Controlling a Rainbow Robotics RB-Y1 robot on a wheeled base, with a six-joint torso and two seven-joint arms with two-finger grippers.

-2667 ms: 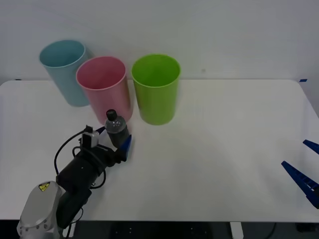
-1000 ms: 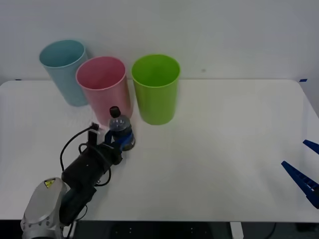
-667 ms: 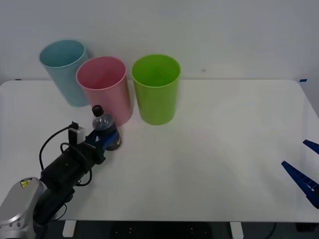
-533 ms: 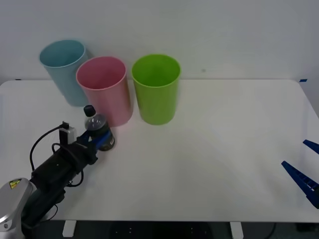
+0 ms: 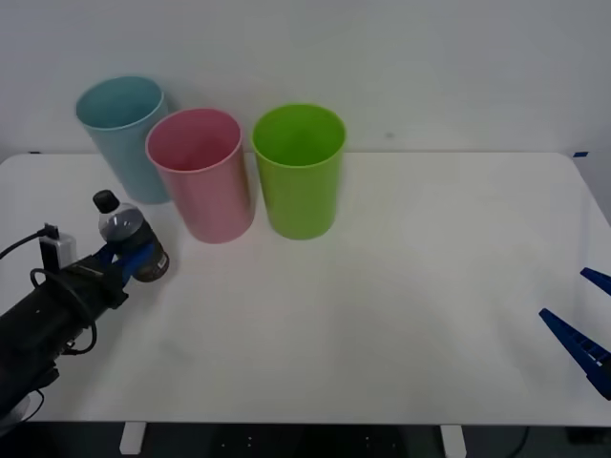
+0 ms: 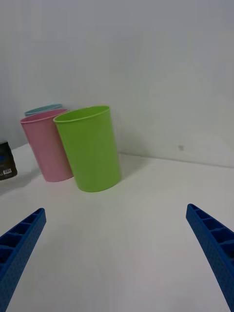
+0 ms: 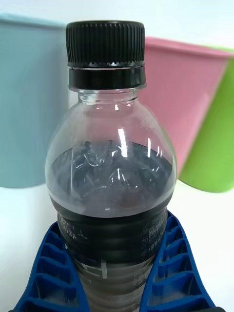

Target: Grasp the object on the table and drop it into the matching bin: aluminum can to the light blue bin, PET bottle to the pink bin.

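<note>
The PET bottle (image 5: pixel 126 235), clear with a black cap and dark label, is held upright in my left gripper (image 5: pixel 141 260), whose blue fingers are shut on its lower body at the table's left side. Close up, the bottle (image 7: pixel 111 180) sits between the fingers (image 7: pixel 51 263), with the light blue bin (image 7: pixel 29 102) and pink bin (image 7: pixel 183 97) behind it. The pink bin (image 5: pixel 199 174) stands to the bottle's right and farther back, the light blue bin (image 5: pixel 125 135) behind it. My right gripper (image 5: pixel 584 329) hangs open at the table's right edge. The pink bin (image 6: pixel 46 145) also shows from there.
A lime green bin (image 5: pixel 299 169) stands right of the pink one, the three bins in a row at the back left of the white table (image 5: pixel 430 267). The bottle's label edge (image 6: pixel 7 161) shows in the right wrist view beside the pink bin.
My left gripper closed on the bottle in front of the pink bin and has carried it left and slightly up, to in front of the light blue bin. The right arm has not moved.
</note>
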